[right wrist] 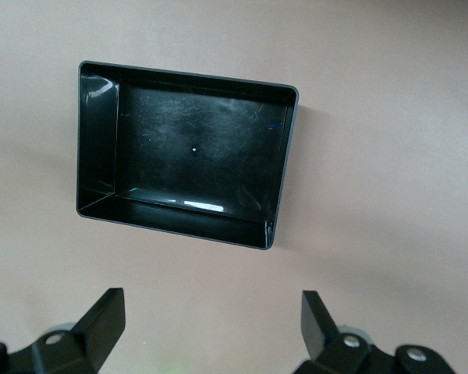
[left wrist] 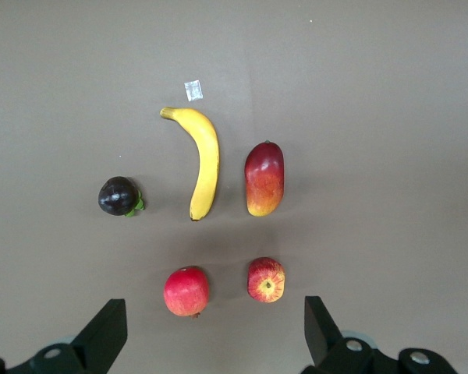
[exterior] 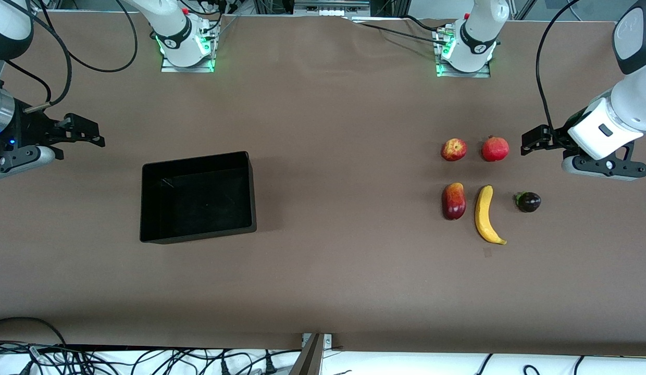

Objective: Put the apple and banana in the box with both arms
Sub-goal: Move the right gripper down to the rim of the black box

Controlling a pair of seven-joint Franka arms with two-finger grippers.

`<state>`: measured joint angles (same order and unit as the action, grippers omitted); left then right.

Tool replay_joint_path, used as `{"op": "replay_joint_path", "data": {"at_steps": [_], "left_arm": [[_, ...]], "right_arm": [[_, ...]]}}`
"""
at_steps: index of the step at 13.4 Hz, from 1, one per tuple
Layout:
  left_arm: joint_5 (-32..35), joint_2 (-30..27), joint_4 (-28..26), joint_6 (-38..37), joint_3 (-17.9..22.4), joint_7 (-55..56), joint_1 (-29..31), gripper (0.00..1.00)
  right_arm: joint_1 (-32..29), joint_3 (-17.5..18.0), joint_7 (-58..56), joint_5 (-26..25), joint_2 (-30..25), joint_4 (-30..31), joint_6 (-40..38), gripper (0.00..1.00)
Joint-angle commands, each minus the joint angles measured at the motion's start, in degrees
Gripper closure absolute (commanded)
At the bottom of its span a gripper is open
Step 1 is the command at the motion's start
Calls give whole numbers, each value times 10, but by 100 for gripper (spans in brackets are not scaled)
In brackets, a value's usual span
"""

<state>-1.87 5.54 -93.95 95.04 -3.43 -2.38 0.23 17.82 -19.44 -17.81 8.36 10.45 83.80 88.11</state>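
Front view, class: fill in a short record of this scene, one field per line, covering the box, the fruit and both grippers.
box: black, nothing in it, toward the right arm's end
apple: on the table, beside a round red fruit
banana: on the table, between an oval red-yellow fruit and a dark fruit
left gripper: open, in the air beside the fruit, holding nothing
right gripper: open, in the air beside the box, holding nothing

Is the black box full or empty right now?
Empty. The box shows only its bare glossy floor in the front and right wrist views, and the apple and banana lie on the table toward the left arm's end.
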Motion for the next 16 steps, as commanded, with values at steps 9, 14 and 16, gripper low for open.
{"op": "replay_joint_path", "data": {"at_steps": [9, 14, 16], "left_arm": [[4, -4, 4, -3, 3, 1, 3, 0], [4, -4, 4, -5, 3, 1, 3, 0], [4, -4, 4, -5, 3, 1, 3, 0]], "right_arm": [[-7, 4, 1, -22, 47, 48, 80, 0], [-6, 5, 1, -12, 76, 239, 328, 0], [-5, 5, 1, -9, 113, 254, 382, 0]]}}
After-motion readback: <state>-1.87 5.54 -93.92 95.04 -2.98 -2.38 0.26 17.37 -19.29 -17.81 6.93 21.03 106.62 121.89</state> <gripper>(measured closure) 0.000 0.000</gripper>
